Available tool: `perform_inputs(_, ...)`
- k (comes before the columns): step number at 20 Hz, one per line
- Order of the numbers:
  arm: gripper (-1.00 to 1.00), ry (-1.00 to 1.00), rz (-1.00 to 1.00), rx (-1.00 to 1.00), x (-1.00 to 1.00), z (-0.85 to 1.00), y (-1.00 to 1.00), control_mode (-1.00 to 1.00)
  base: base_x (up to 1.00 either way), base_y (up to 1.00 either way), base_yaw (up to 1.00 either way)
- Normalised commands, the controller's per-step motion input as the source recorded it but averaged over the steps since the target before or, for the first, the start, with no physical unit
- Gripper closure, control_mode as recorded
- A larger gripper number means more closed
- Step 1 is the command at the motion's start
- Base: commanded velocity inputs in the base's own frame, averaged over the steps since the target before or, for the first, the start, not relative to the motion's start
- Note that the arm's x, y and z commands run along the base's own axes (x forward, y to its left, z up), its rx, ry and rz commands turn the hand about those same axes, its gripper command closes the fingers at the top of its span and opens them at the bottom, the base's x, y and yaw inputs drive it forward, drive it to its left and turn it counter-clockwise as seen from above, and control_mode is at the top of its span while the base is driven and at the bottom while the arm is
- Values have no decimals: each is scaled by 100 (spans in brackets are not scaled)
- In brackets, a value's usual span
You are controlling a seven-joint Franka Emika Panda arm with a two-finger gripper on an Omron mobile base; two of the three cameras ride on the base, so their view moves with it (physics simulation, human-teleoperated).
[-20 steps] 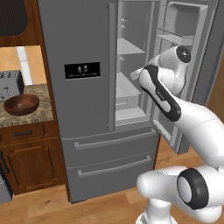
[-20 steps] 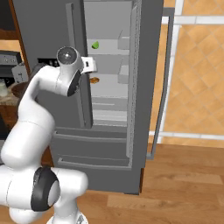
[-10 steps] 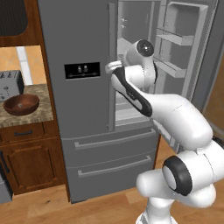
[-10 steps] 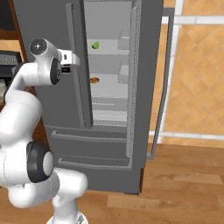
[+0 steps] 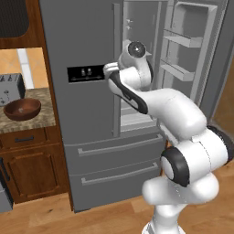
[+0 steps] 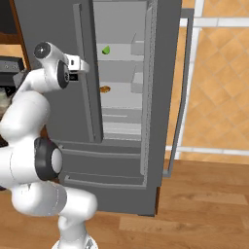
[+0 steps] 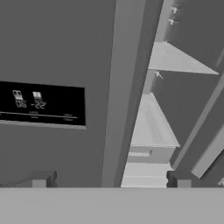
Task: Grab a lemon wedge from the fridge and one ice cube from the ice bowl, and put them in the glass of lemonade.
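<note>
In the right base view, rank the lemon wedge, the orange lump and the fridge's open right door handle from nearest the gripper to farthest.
Measured from the gripper, at the closed left door:
1. The lemon wedge, on the upper shelf, just right of it.
2. The orange lump, on the shelf below; nearly as close, hard to separate from the wedge.
3. The open door's handle, far right.

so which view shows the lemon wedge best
The right base view: the lemon wedge sits plainly on an upper shelf of the open fridge. In the left base and hand views I cannot make it out.
</note>
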Motion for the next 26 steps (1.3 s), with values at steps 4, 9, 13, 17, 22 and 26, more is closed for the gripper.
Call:
perform_inputs(4,-100,9,0,0,100,-20,-1,-100,0,0,0)
perform_inputs(9,-100,11,0,0,97,-6,-2,-100,0,0,0)
perform_inputs(13,-100,3,0,0,52,-2,0,-100,0,0,0)
perform_inputs(17,-100,-19,0,6,-7,-28,-1,-100,0,0,0)
perform_inputs(22,-100,-18,0,7,-1,-29,0,-100,0,0,0)
perform_inputs(26,-100,-14,0,6,4,-32,0,-100,0,0,0)
